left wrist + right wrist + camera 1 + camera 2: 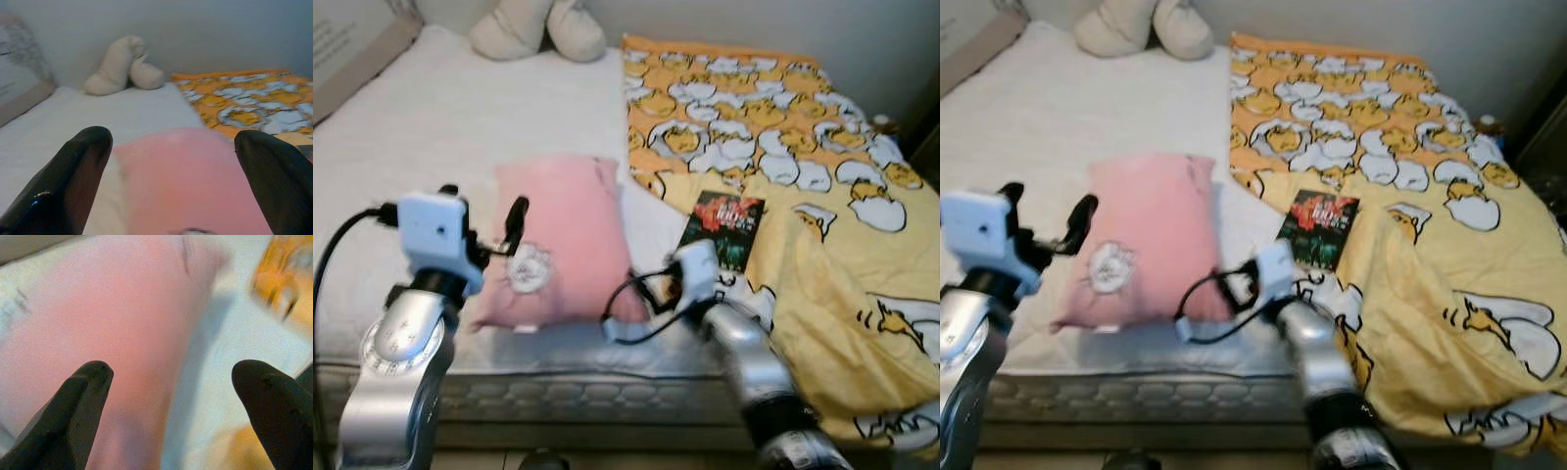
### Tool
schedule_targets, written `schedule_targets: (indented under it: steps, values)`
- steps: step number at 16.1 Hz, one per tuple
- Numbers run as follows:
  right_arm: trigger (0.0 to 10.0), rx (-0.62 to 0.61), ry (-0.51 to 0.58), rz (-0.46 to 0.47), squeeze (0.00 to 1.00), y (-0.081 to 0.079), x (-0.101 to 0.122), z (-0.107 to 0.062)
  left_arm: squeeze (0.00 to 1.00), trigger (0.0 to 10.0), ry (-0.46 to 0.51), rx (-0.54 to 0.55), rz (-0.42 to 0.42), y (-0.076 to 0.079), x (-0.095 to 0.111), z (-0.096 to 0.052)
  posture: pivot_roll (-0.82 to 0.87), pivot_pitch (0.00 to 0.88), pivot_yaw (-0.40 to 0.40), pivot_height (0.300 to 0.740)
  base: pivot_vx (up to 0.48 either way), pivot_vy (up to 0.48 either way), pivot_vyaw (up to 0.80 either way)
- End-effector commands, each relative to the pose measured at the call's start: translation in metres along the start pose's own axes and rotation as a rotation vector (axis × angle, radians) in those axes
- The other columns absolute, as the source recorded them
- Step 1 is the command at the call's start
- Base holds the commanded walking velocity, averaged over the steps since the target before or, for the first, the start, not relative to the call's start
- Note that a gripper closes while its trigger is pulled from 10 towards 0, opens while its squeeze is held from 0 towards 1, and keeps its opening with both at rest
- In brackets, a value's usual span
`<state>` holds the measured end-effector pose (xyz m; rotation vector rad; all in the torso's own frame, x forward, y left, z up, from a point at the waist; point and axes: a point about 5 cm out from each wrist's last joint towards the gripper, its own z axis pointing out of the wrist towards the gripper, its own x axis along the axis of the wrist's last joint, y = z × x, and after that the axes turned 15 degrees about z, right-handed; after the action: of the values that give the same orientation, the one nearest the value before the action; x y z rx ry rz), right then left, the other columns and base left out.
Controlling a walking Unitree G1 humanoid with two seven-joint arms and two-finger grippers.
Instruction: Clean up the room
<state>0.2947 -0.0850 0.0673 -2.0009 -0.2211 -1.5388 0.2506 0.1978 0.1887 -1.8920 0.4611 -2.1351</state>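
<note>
a pink pillow (560,240) lies in the middle of the frame on the white mattress (440,117), near its front edge, with a round pale patch on its lower left part. to its right a dark book (724,228) lies at the edge of the yellow blanket (822,196), which covers the right half of the bed and hangs over the front. two cream cushions (538,27) sit at the top of the frame against the wall.

the left gripper (171,176) hovers at the lower left, over the pillow's left side, its two black fingers (68,181) spread wide with nothing between them. the right gripper (171,416) is at the lower centre, by the pillow's right front corner, also spread wide and holding nothing; its wrist view looks down on the pillow's edge and the white sheet beside it.
</note>
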Motion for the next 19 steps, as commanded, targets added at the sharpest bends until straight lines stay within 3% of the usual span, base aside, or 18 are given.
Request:
schedule_targets:
  steps: [1,2,3,5,7,9,13,17,19]
  values:
    - [10.0,0.022,-0.032,-0.012,0.0,-0.005,-0.003,-0.006,0.0,10.0,-0.024,0.01,-0.015,-0.001,-0.003,0.005,0.19,0.0,-0.072,0.74,0.0,0.0,0.0]
    - [10.0,0.022,-0.044,0.001,0.0,-0.005,-0.006,-0.01,0.0,10.0,-0.026,0.015,-0.023,-0.001,-0.003,0.008,0.18,0.0,-0.072,0.74,0.0,0.0,0.0]
    - [10.0,-0.058,-0.018,0.007,0.0,0.005,-0.004,-0.014,0.0,10.0,-0.031,0.019,-0.028,0.001,-0.002,0.013,0.18,0.0,-0.068,0.74,0.0,0.0,0.0]
    - [10.0,-0.122,0.053,-0.006,0.0,0.013,0.011,-0.011,0.0,10.0,-0.034,0.025,-0.032,0.001,-0.003,0.017,0.17,0.0,-0.064,0.74,0.0,0.0,0.0]
    - [10.0,-0.224,0.216,-0.058,0.0,0.017,0.047,-0.011,0.0,10.0,-0.041,0.037,-0.043,0.001,-0.004,0.024,0.17,0.0,-0.062,0.74,0.0,0.0,0.0]
    - [10.0,-0.26,0.282,-0.119,0.0,0.018,0.059,-0.011,0.0,10.0,-0.053,0.035,-0.073,0.004,-0.007,0.026,0.17,0.0,-0.063,0.74,0.0,0.24,0.0]
    - [10.0,-0.316,0.3,-0.138,0.0,0.029,0.071,-0.006,0.0,10.0,-0.077,0.042,-0.092,0.009,-0.012,0.032,0.16,0.0,-0.068,0.74,0.0,0.48,-0.6]
    - [10.0,-0.343,0.296,-0.153,0.0,0.035,0.074,-0.002,0.0,10.0,-0.073,0.055,-0.072,0.008,-0.01,0.039,0.16,0.0,-0.068,0.74,0.0,0.0,0.0]
    - [10.0,-0.369,0.273,-0.087,0.0,0.042,0.067,-0.001,0.0,10.0,-0.084,0.053,-0.088,0.009,-0.014,0.041,0.16,0.0,-0.071,0.74,0.0,0.0,0.0]
